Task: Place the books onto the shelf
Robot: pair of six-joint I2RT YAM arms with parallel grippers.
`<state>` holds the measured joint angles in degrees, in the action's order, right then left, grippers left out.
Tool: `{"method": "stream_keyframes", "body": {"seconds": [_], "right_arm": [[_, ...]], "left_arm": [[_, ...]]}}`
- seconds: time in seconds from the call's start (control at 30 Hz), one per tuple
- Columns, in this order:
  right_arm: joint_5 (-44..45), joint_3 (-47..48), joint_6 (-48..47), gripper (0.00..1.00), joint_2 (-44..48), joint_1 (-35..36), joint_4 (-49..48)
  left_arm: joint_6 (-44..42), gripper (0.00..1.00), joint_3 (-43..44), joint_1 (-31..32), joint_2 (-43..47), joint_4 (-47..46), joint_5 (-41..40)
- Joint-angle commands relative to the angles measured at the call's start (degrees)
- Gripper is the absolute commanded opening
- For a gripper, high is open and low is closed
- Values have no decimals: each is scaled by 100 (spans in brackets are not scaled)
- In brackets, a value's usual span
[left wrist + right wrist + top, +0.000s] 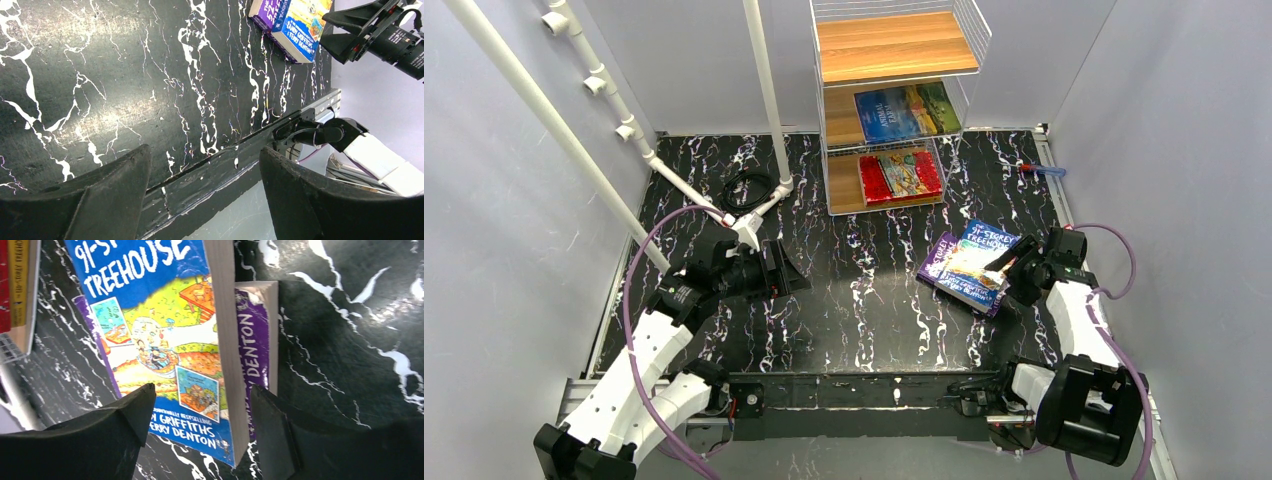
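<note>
Two books lie stacked on the black table at the right: a blue cartoon-cover book on top of a purple one. My right gripper is open and straddles the blue book's near corner, one finger over the cover and the other beside the page edge. The white wire shelf stands at the back. It holds a blue landscape book on its middle board and a red book on its lowest. My left gripper hangs open and empty at the left.
A white pipe frame slants across the back left, with a black cable coil at its foot. A small red and blue pen-like thing lies at the back right. Grey walls close in both sides.
</note>
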<state>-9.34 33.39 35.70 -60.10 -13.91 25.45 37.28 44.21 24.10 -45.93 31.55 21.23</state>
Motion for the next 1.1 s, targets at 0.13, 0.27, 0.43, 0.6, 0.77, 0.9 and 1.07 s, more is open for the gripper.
{"method": "stream_keyframes", "body": {"seconds": [0.13, 0.27, 0.43, 0.6, 0.77, 0.9, 1.07], "right_arm": [[-568, -254, -135, 65, -52, -24, -769], [-513, -385, -181, 68, -204, -24, -962], [-505, -549, -286, 51, -371, -24, -1263], [-535, -617, -426, 8, -398, -24, -1328], [-977, -794, -390, 1, -177, -19, -1452], [-1582, -942, -306, 1, 33, 196, -1532], [-1686, -819, -250, 1, 134, 1799, -1530]], "left_arm": [[22, 76, -32, -18, 41, -48, 94], [43, 76, -61, -18, 24, -88, 100], [36, 76, -61, -19, -12, -91, 101], [26, 76, -61, -19, -29, -93, 96], [24, 76, -53, -17, -60, -92, 83], [8, 76, -22, -18, -158, -117, 132], [-38, 76, 21, -17, -386, -237, 309]]}}
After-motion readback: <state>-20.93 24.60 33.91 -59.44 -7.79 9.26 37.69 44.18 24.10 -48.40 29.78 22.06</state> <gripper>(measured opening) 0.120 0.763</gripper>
